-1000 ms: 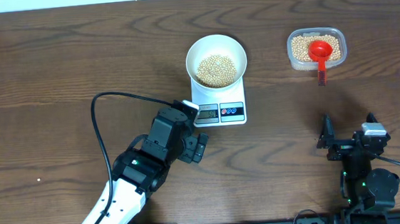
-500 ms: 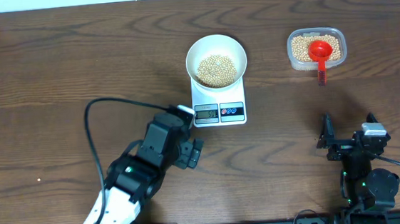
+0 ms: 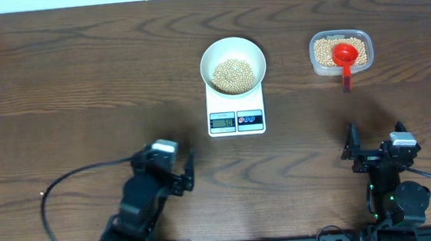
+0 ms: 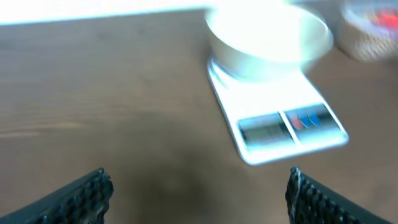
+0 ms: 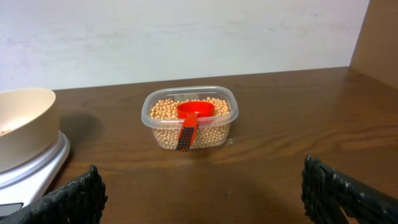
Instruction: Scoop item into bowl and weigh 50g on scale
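Observation:
The white bowl (image 3: 206,57) stands on the white scale (image 3: 236,121) at the table's middle and holds a heap of tan beans (image 3: 232,75). The display is lit but unreadable. More beans fill a clear tub (image 3: 320,51) at the back right, with a red scoop (image 3: 344,55) resting in it. My left gripper (image 3: 166,164) is open and empty near the front, left of and below the scale. My right gripper (image 3: 373,145) is open and empty, in front of the tub. The left wrist view shows the bowl (image 4: 267,56) and scale (image 4: 280,124), blurred, ahead of the left gripper (image 4: 199,193).
The right wrist view shows the tub (image 5: 189,127) with the scoop (image 5: 194,112) straight ahead of the right gripper (image 5: 202,193), and the bowl (image 5: 25,137) at the left edge. A black cable (image 3: 74,178) loops left of the left arm.
My left arm has drawn back from beside the scale's front left corner toward the table's front left. The right arm, bowl, scale and tub have not moved.

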### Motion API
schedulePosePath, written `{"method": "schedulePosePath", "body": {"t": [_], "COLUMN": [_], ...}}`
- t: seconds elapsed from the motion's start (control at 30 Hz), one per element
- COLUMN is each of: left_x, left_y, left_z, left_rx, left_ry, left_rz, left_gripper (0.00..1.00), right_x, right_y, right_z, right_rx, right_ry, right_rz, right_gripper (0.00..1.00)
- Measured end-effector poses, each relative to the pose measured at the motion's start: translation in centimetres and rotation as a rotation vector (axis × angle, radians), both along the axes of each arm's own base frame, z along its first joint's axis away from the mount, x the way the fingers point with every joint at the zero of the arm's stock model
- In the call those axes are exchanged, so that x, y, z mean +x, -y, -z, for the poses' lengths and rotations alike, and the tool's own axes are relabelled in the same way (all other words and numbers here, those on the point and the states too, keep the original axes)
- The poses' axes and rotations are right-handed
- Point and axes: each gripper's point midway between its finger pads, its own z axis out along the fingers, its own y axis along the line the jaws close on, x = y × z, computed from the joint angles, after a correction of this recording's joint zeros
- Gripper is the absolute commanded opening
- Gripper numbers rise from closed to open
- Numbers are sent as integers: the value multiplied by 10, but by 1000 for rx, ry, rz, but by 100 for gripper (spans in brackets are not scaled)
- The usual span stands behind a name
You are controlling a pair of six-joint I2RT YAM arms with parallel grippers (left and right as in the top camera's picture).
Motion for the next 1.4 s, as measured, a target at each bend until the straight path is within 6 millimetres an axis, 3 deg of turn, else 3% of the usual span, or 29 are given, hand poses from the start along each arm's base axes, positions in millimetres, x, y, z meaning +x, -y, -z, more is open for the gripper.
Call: {"method": "schedulePosePath", "body": {"t": [0.27, 0.47, 0.73, 1.4], "left_x": [10, 9, 6, 6], "left_y": [-53, -77, -90, -93], "left_z": [-3, -2, -16, -17], "left_rx": [-58, -18, 36, 53], "left_ry": [173, 234, 307, 310], "left_rz": [-215, -303, -347, -353], "left_gripper": [91, 91, 91, 91], "right_x": [0, 0, 0, 0], "right_y": [0, 0, 0, 0], "right_z": [0, 0, 0, 0], "right_rx": [0, 0, 0, 0], "right_ry": [0, 0, -1, -1], "right_rz": [0, 0, 0, 0], "right_gripper": [99, 99, 99, 99]}}
